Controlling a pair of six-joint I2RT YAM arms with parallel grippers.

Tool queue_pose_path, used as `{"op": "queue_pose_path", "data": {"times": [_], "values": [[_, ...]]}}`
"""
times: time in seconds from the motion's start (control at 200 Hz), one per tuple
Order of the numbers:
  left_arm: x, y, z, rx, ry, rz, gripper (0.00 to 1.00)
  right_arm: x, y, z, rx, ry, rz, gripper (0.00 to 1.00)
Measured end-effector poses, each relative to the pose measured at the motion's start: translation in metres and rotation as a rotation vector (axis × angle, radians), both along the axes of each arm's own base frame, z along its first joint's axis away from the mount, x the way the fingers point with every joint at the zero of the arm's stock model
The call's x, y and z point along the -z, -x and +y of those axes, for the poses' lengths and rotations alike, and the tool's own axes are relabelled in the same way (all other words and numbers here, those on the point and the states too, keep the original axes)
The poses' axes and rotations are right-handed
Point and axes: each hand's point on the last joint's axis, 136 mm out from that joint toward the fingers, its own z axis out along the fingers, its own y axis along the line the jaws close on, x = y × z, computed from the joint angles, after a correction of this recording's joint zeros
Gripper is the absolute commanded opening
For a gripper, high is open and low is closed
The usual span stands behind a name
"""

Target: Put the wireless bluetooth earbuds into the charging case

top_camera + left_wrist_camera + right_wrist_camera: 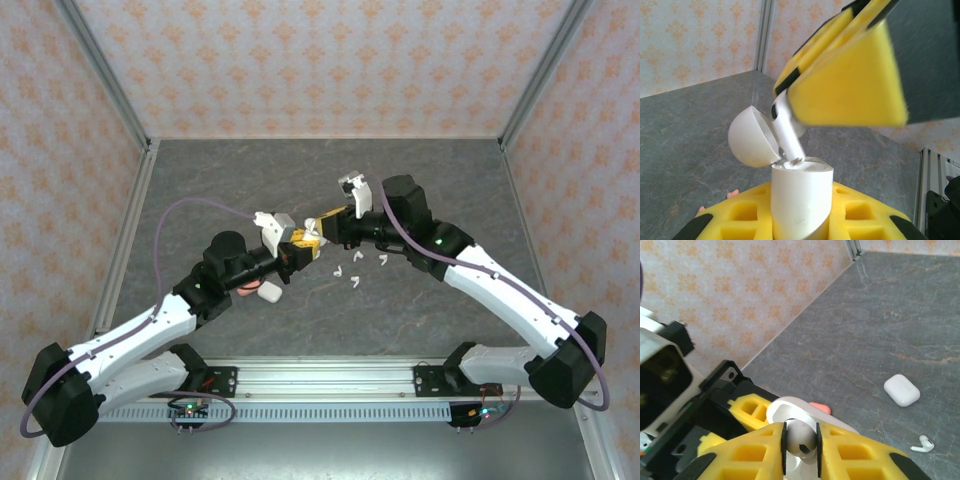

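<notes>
From above, the left gripper (296, 250) and the right gripper (320, 228) meet tip to tip over the middle of the grey table (200, 190). What sits between them is too small to tell here. Four loose white earbuds (355, 280) lie scattered just beside the right gripper, and a closed white case (268, 292) lies by the left forearm.

In the left wrist view, the left gripper's yellow fingers clamp an upright white charging case (802, 200) with its lid (751, 137) swung open. Above it, the right gripper's pads pinch a white stemmed earbud (786, 125), which is tilted. Its stem tip is at the case's mouth (touching or just inside, I cannot tell).

In the right wrist view, the jaws stand narrow on that earbud's rounded head, with the open case directly below. Farther out on the table lie the closed white case and, near it, a single earbud (923, 444).
</notes>
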Motion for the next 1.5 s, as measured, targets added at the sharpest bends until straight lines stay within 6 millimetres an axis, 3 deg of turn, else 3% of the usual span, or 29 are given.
{"op": "queue_pose_path", "data": {"times": [0.125, 0.681, 0.876, 1.081, 1.246, 1.501], "values": [[0.0, 0.0, 0.0, -0.001, 0.0, 0.001, 0.0, 0.006, 0.0, 0.002, -0.005, 0.008, 0.013, 0.22], [-0.005, 0.0, -0.001, 0.003, 0.015, -0.013, 0.0, -0.002, 0.014, 0.011, -0.101, -0.042, 0.03, 0.23], [-0.011, 0.002, -0.001, 0.012, 0.029, -0.029, 0.0, -0.008, 0.019, 0.014, -0.132, -0.066, 0.042, 0.35], [-0.022, 0.005, 0.0, 0.016, 0.054, -0.061, 0.0, -0.035, 0.025, 0.015, -0.162, -0.087, 0.009, 0.51], [-0.029, 0.007, 0.002, 0.016, 0.067, -0.077, 0.0, -0.058, 0.021, 0.006, -0.118, -0.065, -0.054, 0.56], [-0.041, 0.014, 0.008, 0.015, 0.096, -0.116, 0.0, -0.065, -0.001, -0.031, 0.051, -0.039, -0.07, 0.52]]}}
